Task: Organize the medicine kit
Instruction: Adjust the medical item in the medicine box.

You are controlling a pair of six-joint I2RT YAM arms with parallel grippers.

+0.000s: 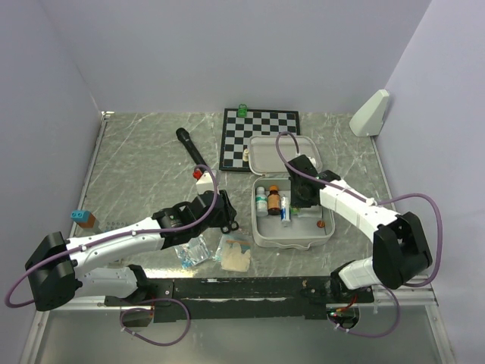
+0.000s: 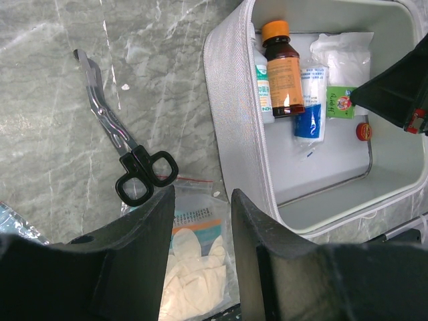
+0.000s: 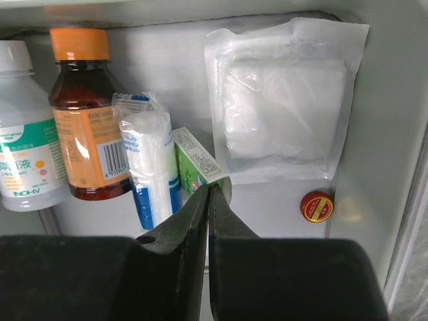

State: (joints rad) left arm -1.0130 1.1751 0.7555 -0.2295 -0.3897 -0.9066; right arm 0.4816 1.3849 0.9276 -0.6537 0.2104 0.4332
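Observation:
The medicine kit [image 1: 259, 231] lies open on the table, its lid [image 1: 284, 155] flat behind the tray. The tray holds a white bottle [image 3: 23, 154], an amber bottle [image 3: 83, 127], a wrapped bandage roll [image 3: 150, 160], a green box [image 3: 195, 160], a gauze pack [image 3: 284, 100] and a small red tin [image 3: 316, 206]. My right gripper [image 3: 208, 188] is inside the tray, jaws shut, tips against the green box's near end. Left of the kit, my left gripper [image 2: 202, 200] hangs open above a bag of gloves [image 2: 194, 247], holding nothing.
Black-handled scissors [image 2: 117, 144] lie left of the kit wall [image 2: 234, 114]. A crumpled clear packet [image 1: 193, 252] sits by the gloves. A chessboard [image 1: 258, 133], a black rod [image 1: 193, 152] and a white wedge [image 1: 370, 112] stand farther back. A blue and brown box is at far left.

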